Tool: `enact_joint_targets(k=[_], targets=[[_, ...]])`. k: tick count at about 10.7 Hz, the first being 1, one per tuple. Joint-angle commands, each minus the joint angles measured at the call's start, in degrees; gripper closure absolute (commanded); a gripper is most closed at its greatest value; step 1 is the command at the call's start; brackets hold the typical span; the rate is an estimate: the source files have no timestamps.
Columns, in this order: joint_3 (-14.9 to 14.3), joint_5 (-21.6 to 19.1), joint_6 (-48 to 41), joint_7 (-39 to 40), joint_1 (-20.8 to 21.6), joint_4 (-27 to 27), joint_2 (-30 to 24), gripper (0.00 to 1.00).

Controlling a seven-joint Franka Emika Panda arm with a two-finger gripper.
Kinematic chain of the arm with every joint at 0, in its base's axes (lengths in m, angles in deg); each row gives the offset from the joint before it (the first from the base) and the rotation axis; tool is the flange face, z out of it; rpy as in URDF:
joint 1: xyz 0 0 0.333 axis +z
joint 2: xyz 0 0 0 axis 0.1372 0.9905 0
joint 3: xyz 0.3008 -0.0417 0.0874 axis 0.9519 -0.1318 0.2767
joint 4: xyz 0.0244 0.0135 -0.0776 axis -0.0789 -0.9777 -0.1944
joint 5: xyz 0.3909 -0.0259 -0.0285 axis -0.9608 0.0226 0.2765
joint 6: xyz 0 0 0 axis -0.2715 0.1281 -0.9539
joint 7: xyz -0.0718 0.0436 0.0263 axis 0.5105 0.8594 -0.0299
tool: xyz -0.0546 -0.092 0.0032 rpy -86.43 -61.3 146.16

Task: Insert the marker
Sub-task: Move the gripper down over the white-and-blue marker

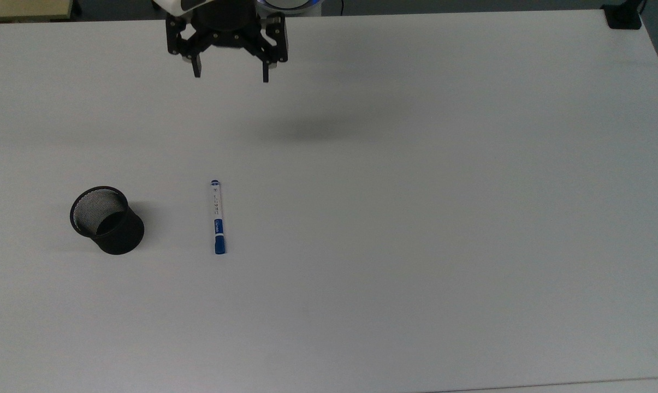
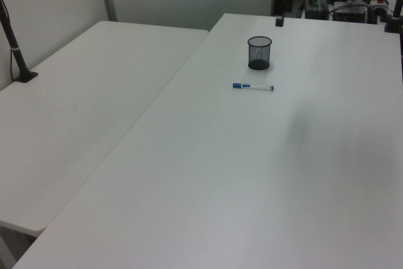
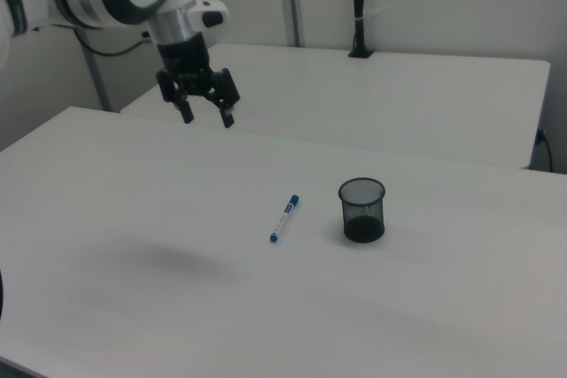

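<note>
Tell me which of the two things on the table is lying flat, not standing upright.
The marker lies flat on the white table; the black mesh cup beside it stands upright, mouth open.
</note>
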Motion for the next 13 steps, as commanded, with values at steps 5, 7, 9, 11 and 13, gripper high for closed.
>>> enact_joint_targets(k=[5,7,9,11,13], targets=[[-0.2,-2.1,20.9,-1.0,-2.5,-0.5,13.7,0.00],[-0.1,-2.2,25.6,-3.0,-3.0,-0.4,17.2,0.00],[-0.1,-2.1,29.6,-4.6,-3.2,-0.5,20.3,0.07],[-0.1,-2.0,33.5,-4.6,-3.2,-0.4,23.5,0.14],[-0.1,-1.4,36.7,-4.6,-4.0,-0.4,25.9,0.25]])
